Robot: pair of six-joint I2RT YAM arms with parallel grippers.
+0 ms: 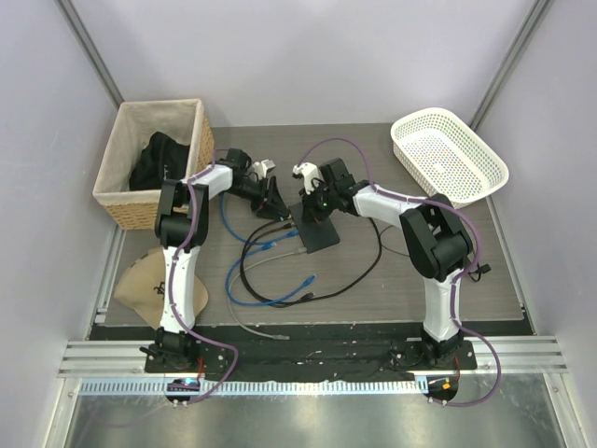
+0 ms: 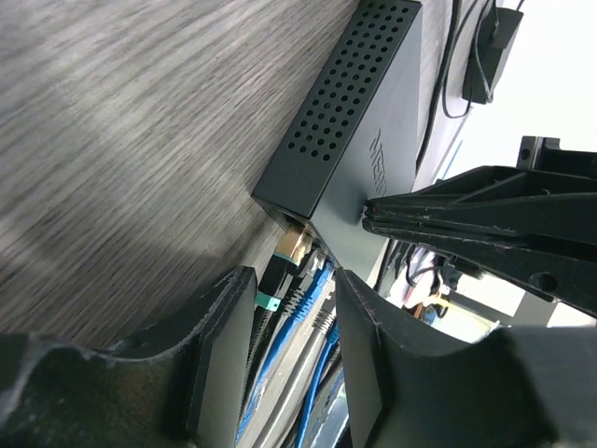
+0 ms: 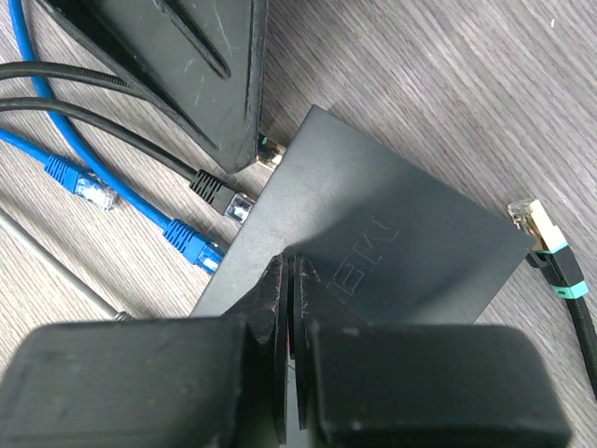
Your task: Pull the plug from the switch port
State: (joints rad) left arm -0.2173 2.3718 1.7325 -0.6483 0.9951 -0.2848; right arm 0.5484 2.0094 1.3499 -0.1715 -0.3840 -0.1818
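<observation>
The switch [image 1: 320,233] is a flat black box lying mid-table. A gold plug [image 2: 291,248] on a black cable with a teal band sits in the corner switch port [image 2: 295,224]. My left gripper [image 2: 289,280] is open, its fingers [image 2: 224,345] straddling that plug's boot, with space on the upper side. From the right wrist, only the plug's tip [image 3: 270,147] shows under the left finger. My right gripper [image 3: 291,266] is shut on nothing, its tips pressing on the switch's top [image 3: 373,215].
A black plug [image 3: 219,194] and a blue plug [image 3: 191,245] sit at other ports. A loose gold plug [image 3: 534,224] lies right of the switch, on bare table. A wicker basket [image 1: 154,173] stands back left, a white basket [image 1: 448,154] back right.
</observation>
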